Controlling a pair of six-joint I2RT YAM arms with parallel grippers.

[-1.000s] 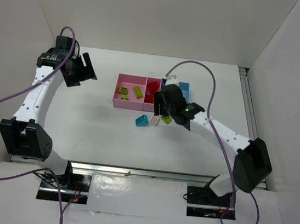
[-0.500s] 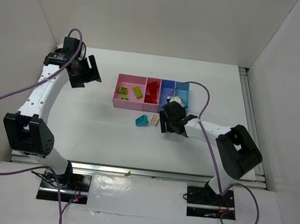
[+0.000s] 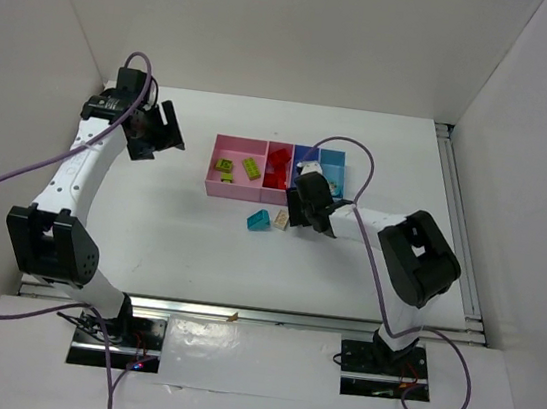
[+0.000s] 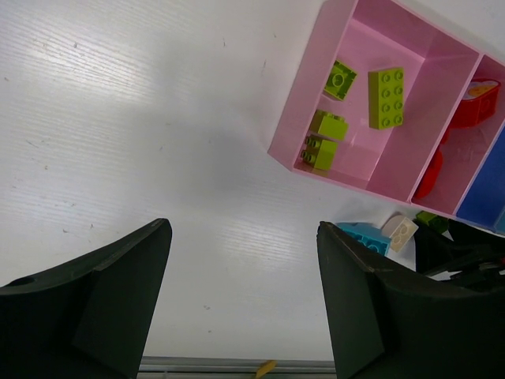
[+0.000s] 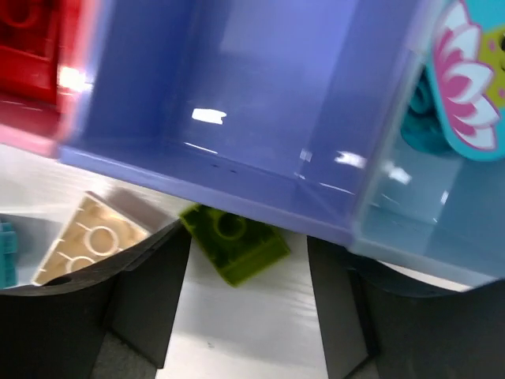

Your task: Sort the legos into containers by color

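The right arm's fingers (image 5: pixel 146 300) stand apart on either side of a lime green plastic brick (image 5: pixel 237 241), which lies on the white worktop (image 5: pixel 237 339) at the foot of the blue plastic bin (image 5: pixel 205 170); a cream brick (image 5: pixel 87 237) lies just beside it; the left arm's fingers (image 4: pixel 102 300) are apart over the worktop near the wide pink bin (image 4: pixel 304 103), which holds lime green bricks (image 4: pixel 385 96).

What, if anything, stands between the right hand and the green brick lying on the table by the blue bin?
Nothing visible does. The right hand is open, and the green brick lies straight ahead of its gap, at the front wall of the blue bin. The cream brick sits off to one side, out of the path.
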